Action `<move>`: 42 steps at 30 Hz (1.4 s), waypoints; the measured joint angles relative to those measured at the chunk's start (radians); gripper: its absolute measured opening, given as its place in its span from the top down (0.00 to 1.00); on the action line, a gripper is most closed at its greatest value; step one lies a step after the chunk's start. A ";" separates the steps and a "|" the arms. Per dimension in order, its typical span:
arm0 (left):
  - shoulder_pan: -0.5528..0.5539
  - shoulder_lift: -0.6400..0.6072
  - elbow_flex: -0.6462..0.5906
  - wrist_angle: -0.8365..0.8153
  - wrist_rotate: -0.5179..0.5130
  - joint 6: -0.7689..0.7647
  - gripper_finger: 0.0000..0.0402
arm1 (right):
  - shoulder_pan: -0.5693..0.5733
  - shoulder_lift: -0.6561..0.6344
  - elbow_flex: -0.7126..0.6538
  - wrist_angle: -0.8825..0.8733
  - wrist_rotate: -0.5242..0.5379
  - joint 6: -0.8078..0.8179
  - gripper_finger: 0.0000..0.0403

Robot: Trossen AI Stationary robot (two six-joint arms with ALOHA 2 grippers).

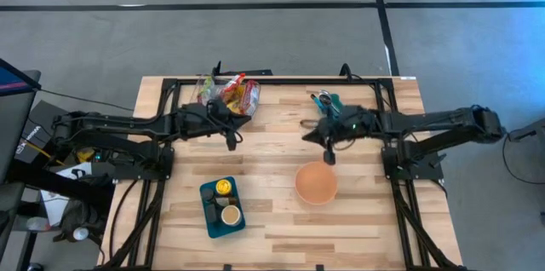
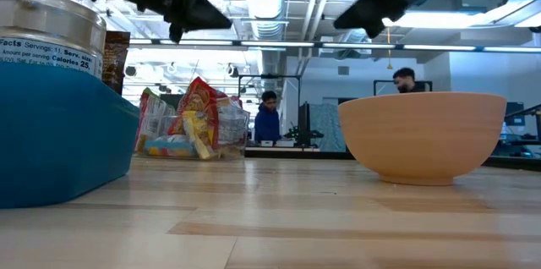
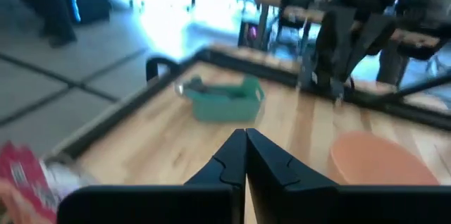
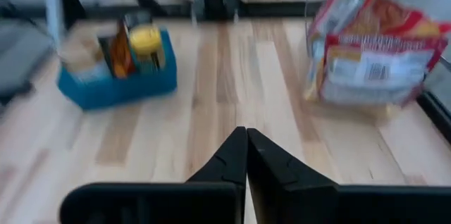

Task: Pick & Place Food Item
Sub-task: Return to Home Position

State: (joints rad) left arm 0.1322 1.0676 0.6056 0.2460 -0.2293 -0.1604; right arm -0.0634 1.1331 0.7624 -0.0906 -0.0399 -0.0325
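Noodle packs (image 1: pixel 230 94) lie inside the transparent bin (image 1: pixel 255 102) at the far left of the desk (image 1: pixel 281 220), piled with red and yellow wrappers showing.

1. Near edge: the blue bin (image 1: pixel 209 213) stands left of centre and holds cans, one with a yellow lid (image 1: pixel 223 187). In the low view, a metal can (image 2: pixel 46 28) rises above the bin wall.
2. Right of the blue bin and slightly farther back, the orange bowl (image 1: pixel 316 182) stands upright on the desk, well apart from the bin.
3. Mid-desk: the right end effector (image 1: pixel 329 157) hangs above the desk just beyond the bowl's far rim. It is clenched, fingers pressed together with nothing between them. The left end effector (image 1: pixel 231 141) hangs above the desk just on the near side of the transparent bin. It is likewise clenched and empty.
4. Far edge: the green bin (image 1: pixel 326 100) sits right of centre, holding utensils too small to identify.
5. Beyond the desk, the low view shows two people (image 2: pixel 269 117) in the room.
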 joint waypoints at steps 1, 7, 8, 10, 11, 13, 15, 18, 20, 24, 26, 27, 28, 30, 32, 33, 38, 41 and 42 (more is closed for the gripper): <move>0.000 0.000 0.000 0.028 -0.009 0.011 1.00 | -0.025 -0.002 0.000 0.026 -0.035 0.008 0.99; 0.000 -0.024 0.001 0.213 -0.018 0.025 0.99 | -0.118 -0.057 0.000 0.133 -0.092 0.078 1.00; 0.000 -0.032 0.001 0.229 -0.017 0.025 0.99 | -0.127 -0.073 0.000 0.132 -0.092 0.095 1.00; 0.000 -0.047 0.001 0.251 -0.017 0.025 0.98 | -0.138 -0.096 0.000 0.133 -0.092 0.139 0.99; 0.000 -0.055 0.001 0.260 -0.017 0.025 0.98 | -0.138 -0.105 0.000 0.131 -0.091 0.155 0.99; 0.000 -0.070 0.001 0.265 -0.017 0.022 0.98 | -0.142 -0.113 0.001 0.120 -0.094 0.182 0.98; 0.000 -0.083 0.001 0.262 -0.017 -0.003 0.99 | -0.140 -0.122 -0.001 0.094 -0.094 0.214 0.98; 0.005 -0.109 0.001 0.265 -0.017 0.011 0.99 | -0.139 -0.130 0.000 0.115 -0.095 0.194 0.98; 0.013 -0.143 0.001 0.248 -0.017 0.010 0.99 | -0.143 -0.157 -0.001 0.091 -0.102 0.183 0.98; 0.019 -0.223 0.000 0.187 -0.018 0.020 0.99 | -0.144 -0.236 0.000 0.049 -0.120 0.174 0.98; 0.019 -0.263 0.000 0.146 -0.018 0.030 1.00 | -0.141 -0.278 0.000 0.024 -0.119 0.158 0.98; 0.019 -0.282 0.000 0.124 -0.018 0.030 1.00 | -0.139 -0.300 0.000 0.014 -0.119 0.155 0.98; 0.019 -0.298 0.000 0.111 -0.018 0.030 1.00 | -0.138 -0.321 0.000 0.002 -0.119 0.153 0.98; 0.020 -0.338 0.000 0.067 -0.018 0.030 1.00 | -0.133 -0.363 0.000 -0.026 -0.120 0.152 0.98; 0.020 -0.377 0.000 0.030 -0.018 0.029 0.99 | -0.132 -0.404 0.000 -0.050 -0.120 0.148 0.98; 0.019 -0.399 0.000 0.006 -0.017 0.030 0.99 | -0.132 -0.424 0.000 -0.064 -0.120 0.148 0.98; 0.020 -0.491 0.000 -0.085 -0.018 0.031 0.99 | -0.132 -0.514 0.000 -0.120 -0.119 0.145 0.98; 0.020 -0.536 0.000 -0.119 -0.044 0.033 0.99 | -0.132 -0.566 0.000 -0.155 -0.119 0.145 0.98; 0.020 -0.551 0.000 -0.129 -0.055 0.033 0.99 | -0.132 -0.588 0.000 -0.161 -0.119 0.145 0.98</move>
State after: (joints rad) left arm 0.1520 0.5162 0.6056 0.1168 -0.2838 -0.1275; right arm -0.1959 0.5454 0.7628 -0.2518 -0.1591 0.1129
